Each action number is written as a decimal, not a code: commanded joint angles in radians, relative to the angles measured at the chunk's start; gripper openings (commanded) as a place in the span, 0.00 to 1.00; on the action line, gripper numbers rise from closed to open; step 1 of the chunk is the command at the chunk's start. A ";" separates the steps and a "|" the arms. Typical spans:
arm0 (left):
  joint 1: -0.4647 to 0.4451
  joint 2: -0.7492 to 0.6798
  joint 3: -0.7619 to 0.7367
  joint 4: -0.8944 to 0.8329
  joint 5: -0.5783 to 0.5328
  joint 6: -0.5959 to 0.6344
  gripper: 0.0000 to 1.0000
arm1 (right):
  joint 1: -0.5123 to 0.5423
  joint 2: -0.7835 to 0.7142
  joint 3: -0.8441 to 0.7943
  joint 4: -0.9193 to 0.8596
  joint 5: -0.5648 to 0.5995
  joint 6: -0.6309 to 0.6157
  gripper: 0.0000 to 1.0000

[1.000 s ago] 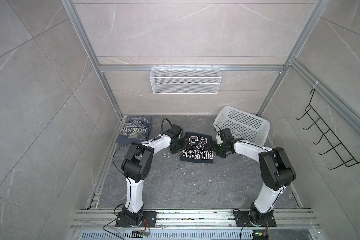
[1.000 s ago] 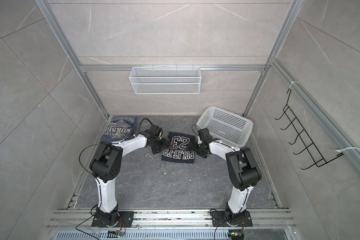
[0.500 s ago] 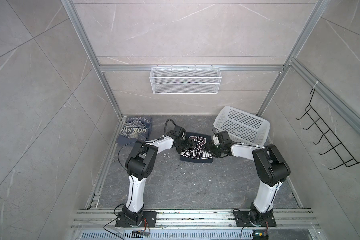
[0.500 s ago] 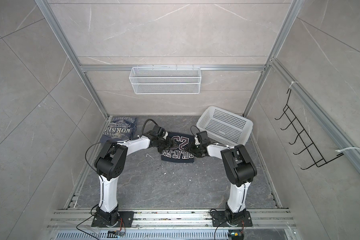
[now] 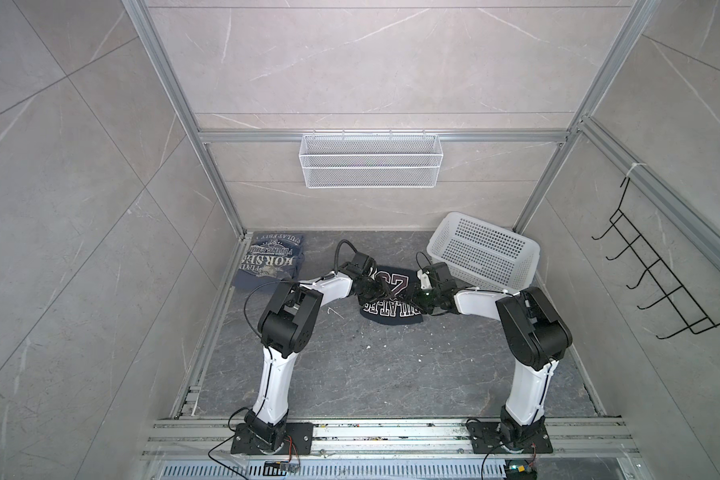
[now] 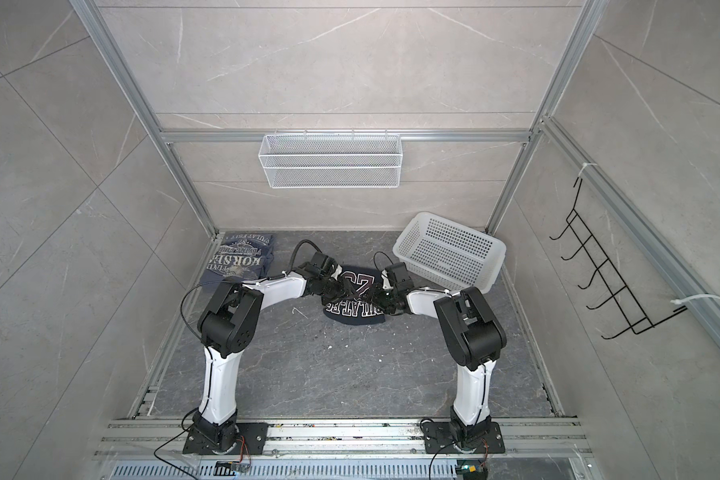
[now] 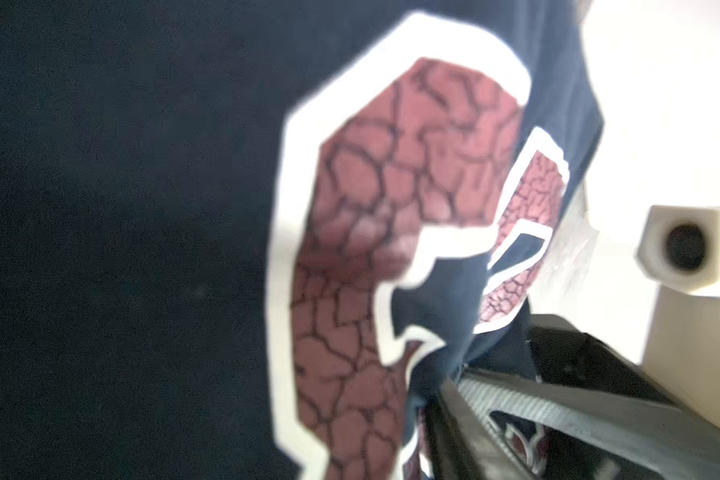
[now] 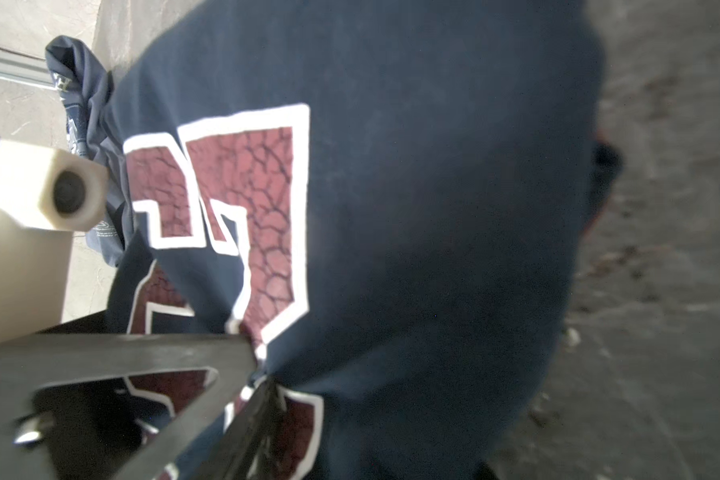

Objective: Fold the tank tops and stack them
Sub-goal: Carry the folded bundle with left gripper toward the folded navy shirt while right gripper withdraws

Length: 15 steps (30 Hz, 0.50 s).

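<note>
Navy knit, soft and rumpled, sits mid-table: the navy tank top (image 5: pixel 391 318) is bunched between the arms on the grey stone-patterned table (image 5: pixel 371 374). Its maroon "23" is a cracked print edged in white. The arched white lettering beside it is only partly legible. The left gripper (image 5: pixel 374 291) is closing on a raised fold. The left wrist view shows only one grey-padded finger (image 7: pixel 558 401), with cloth drawn tight against it. The right gripper (image 5: pixel 417 298) is half open at the cloth. Its black fingers (image 8: pixel 142 349) are at a pucker seen in the right wrist view. The slate-blue tank top (image 5: pixel 272 261) lies folded flat in the far left corner, printed "HORSE". A white perforated plastic basket (image 5: pixel 485 249) stands near the right arm.
</note>
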 commanded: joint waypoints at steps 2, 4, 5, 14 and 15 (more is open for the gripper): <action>-0.021 0.004 0.062 -0.166 -0.050 0.089 0.24 | 0.025 0.002 -0.009 -0.168 0.046 -0.032 0.72; -0.012 -0.011 0.095 -0.250 -0.105 0.149 0.17 | 0.017 -0.055 -0.012 -0.221 0.091 -0.063 0.81; -0.006 -0.022 0.112 -0.297 -0.133 0.176 0.15 | 0.007 -0.089 -0.017 -0.248 0.112 -0.079 0.84; 0.107 -0.120 0.285 -0.646 -0.423 0.438 0.06 | -0.048 -0.389 -0.148 -0.355 0.189 -0.162 0.90; 0.119 -0.119 0.314 -0.675 -0.450 0.467 0.06 | -0.047 -0.409 -0.160 -0.362 0.188 -0.164 0.90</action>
